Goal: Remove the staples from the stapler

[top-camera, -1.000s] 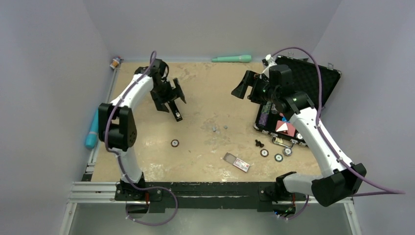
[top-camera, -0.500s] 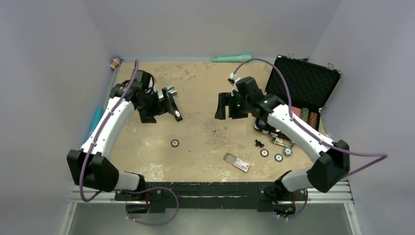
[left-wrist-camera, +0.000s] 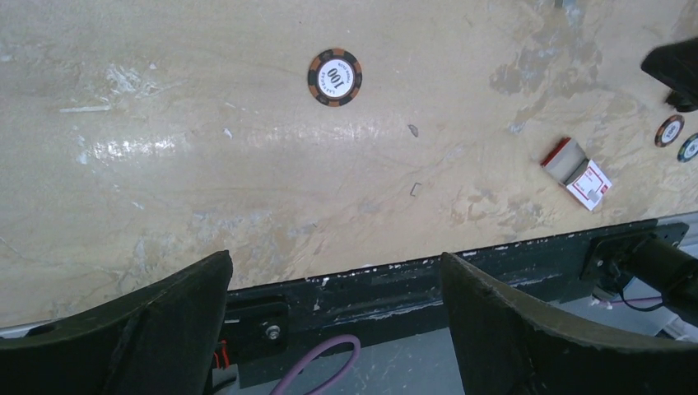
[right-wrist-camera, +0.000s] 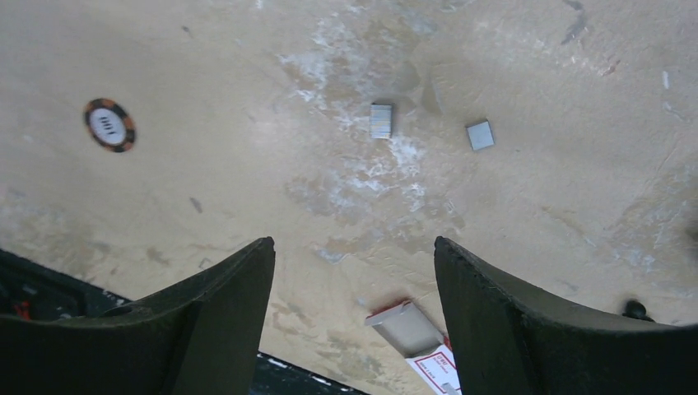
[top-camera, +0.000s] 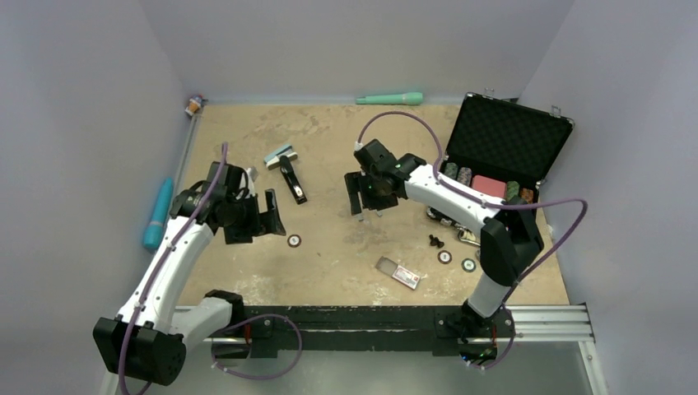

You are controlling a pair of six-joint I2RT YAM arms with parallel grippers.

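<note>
Well apart from opened stapler (top-camera: 291, 181), loose on table (top-camera: 329, 132): staples (right-wrist-camera: 381, 120), two small blocks, apparently already out; hanging over them, right gripper (right-wrist-camera: 352, 247), jaws parted, empty, seemingly poised to pick; on stapler's near side, left gripper (left-wrist-camera: 335, 263), spread wide, empty, idle.

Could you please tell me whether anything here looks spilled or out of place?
Yes. Two small staple strips lie loose on the table, apart from the stapler, and a few poker chips sit scattered outside the open case.
</note>
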